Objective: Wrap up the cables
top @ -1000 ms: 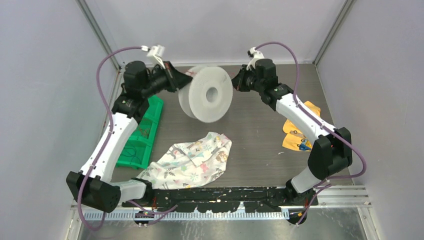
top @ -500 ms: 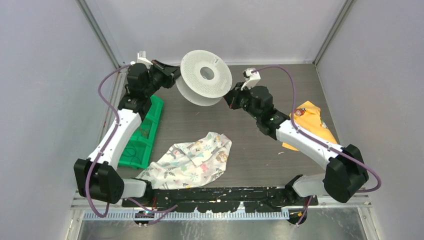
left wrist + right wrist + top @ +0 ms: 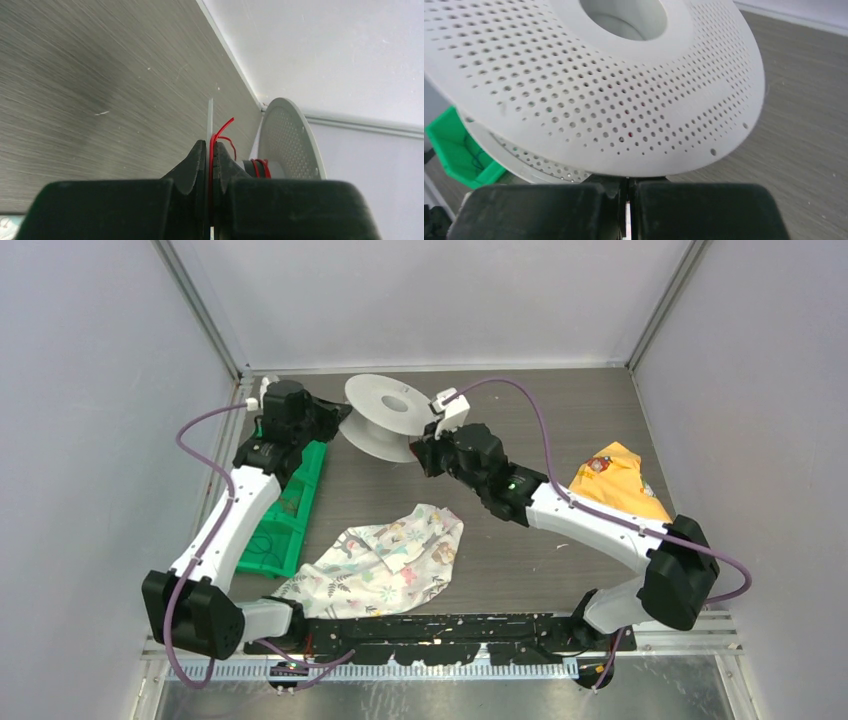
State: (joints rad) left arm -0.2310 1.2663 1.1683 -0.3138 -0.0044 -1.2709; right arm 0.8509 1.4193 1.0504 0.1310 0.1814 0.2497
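A white perforated spool (image 3: 385, 415) is held up in the air over the back middle of the table with its axis tilted. The thin red wire (image 3: 214, 150) shows only in the left wrist view; a few turns sit on the spool's hub (image 3: 260, 167). My left gripper (image 3: 335, 418) is at the spool's left edge, shut on the red wire and on a thin white flange edge (image 3: 210, 115). My right gripper (image 3: 422, 452) is at the spool's right front. Its jaws are shut under the upper flange (image 3: 624, 90), which hides the tips (image 3: 628, 181).
A green bin (image 3: 290, 505) stands at the left under my left arm and shows in the right wrist view (image 3: 459, 145). A patterned cloth (image 3: 385, 560) lies front centre. A yellow bag (image 3: 615, 480) lies at the right. The back wall is just behind the spool.
The spool was up in the air, face towards the camera; it is still up in the air but has tilted to face more upward. The left gripper came down, the right one moving left.
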